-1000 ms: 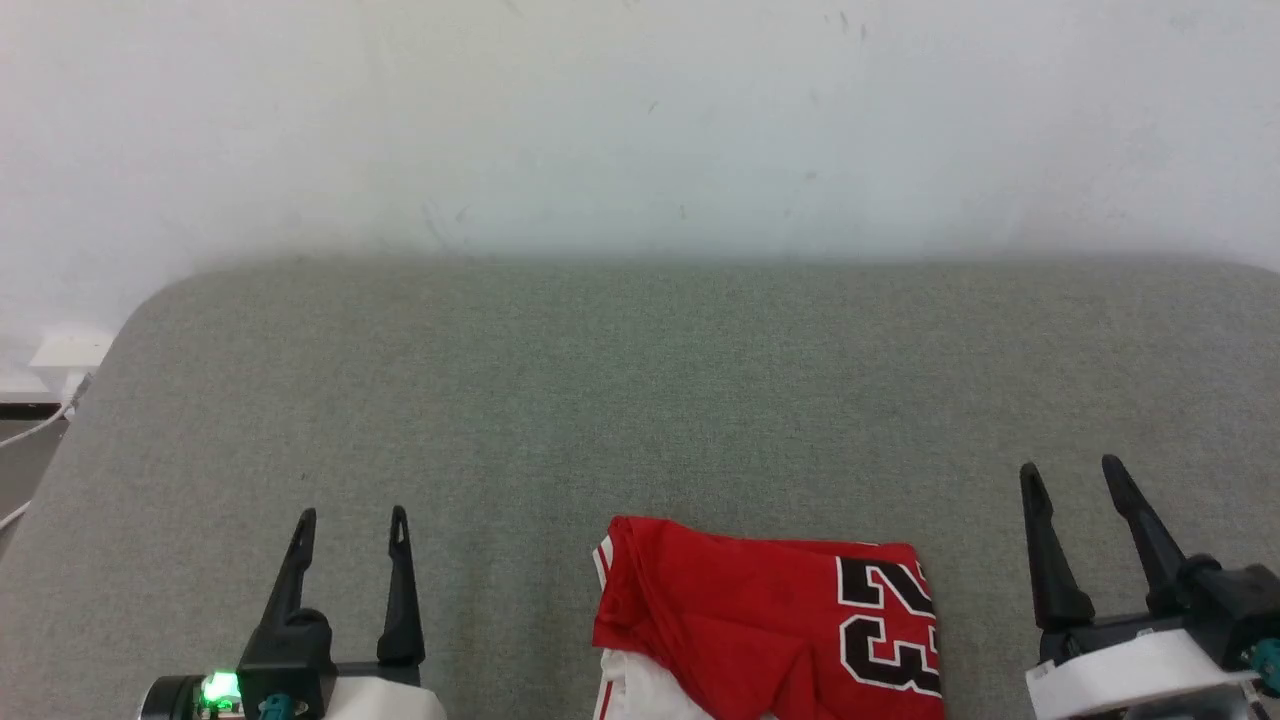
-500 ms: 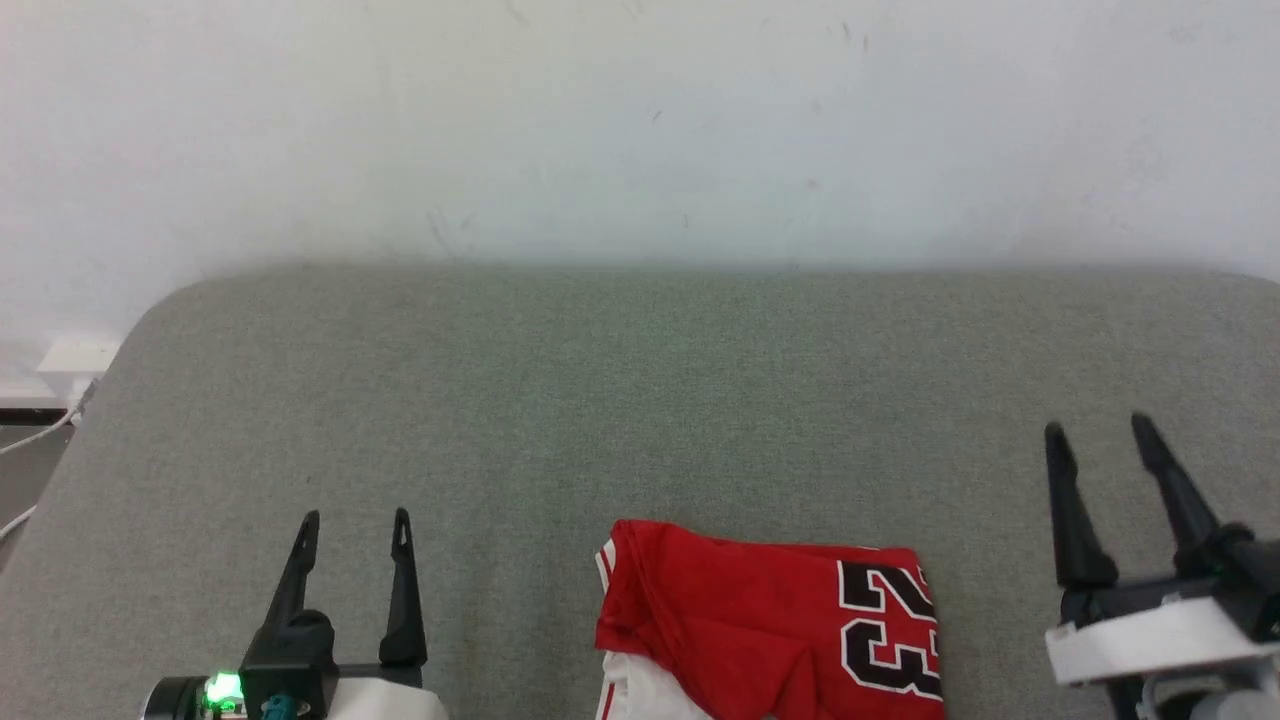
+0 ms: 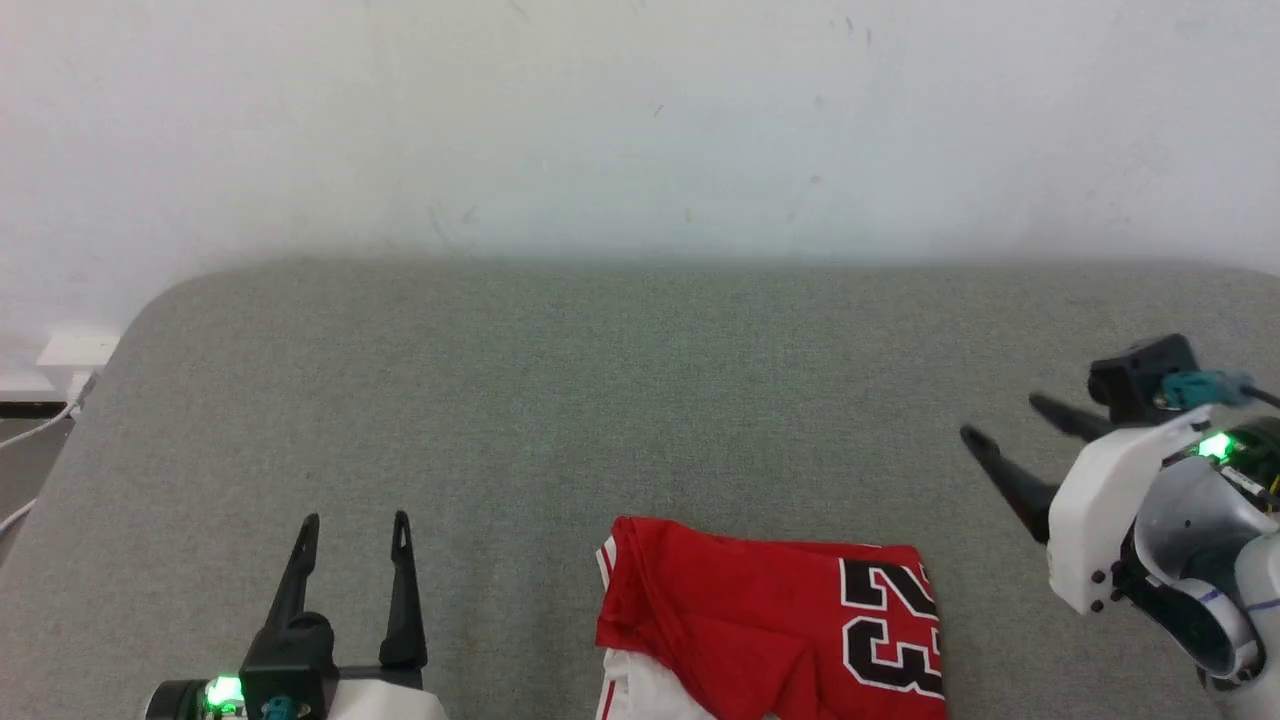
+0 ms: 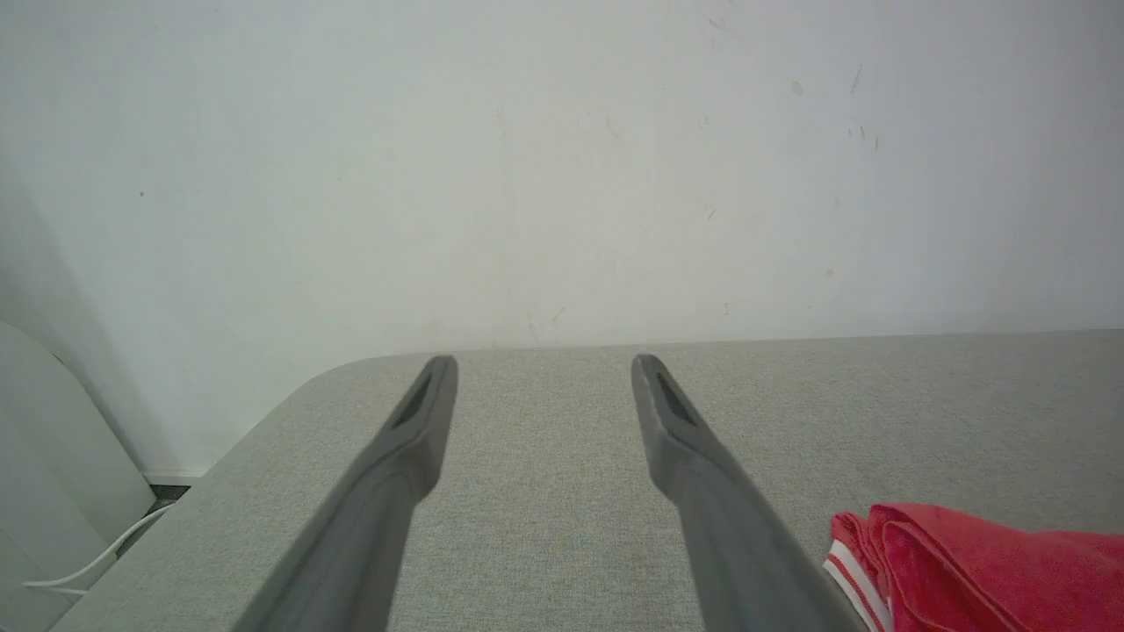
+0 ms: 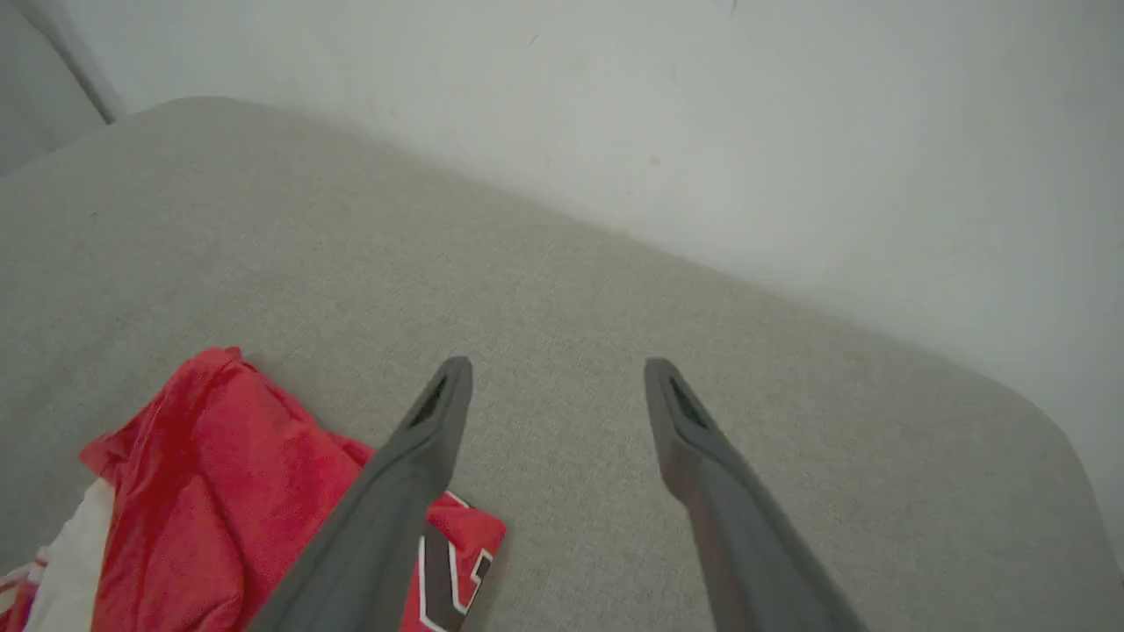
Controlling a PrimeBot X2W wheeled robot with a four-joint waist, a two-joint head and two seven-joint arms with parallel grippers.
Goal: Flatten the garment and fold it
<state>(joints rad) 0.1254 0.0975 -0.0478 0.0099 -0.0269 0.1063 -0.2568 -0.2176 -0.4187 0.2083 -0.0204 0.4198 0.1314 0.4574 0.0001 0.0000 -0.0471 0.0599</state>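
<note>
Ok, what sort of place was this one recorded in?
Likely a plain indoor workroom or test lab: a bare, scuffed white wall, a grey fabric-covered surface with rounded corners set against it, and a white cable trailing on the floor past its left corner.

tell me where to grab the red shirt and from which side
Grip the garment at its far right corner, beside the 23, from the right with the right gripper: that corner lies flat with free edges, nearest those open fingers.
</note>
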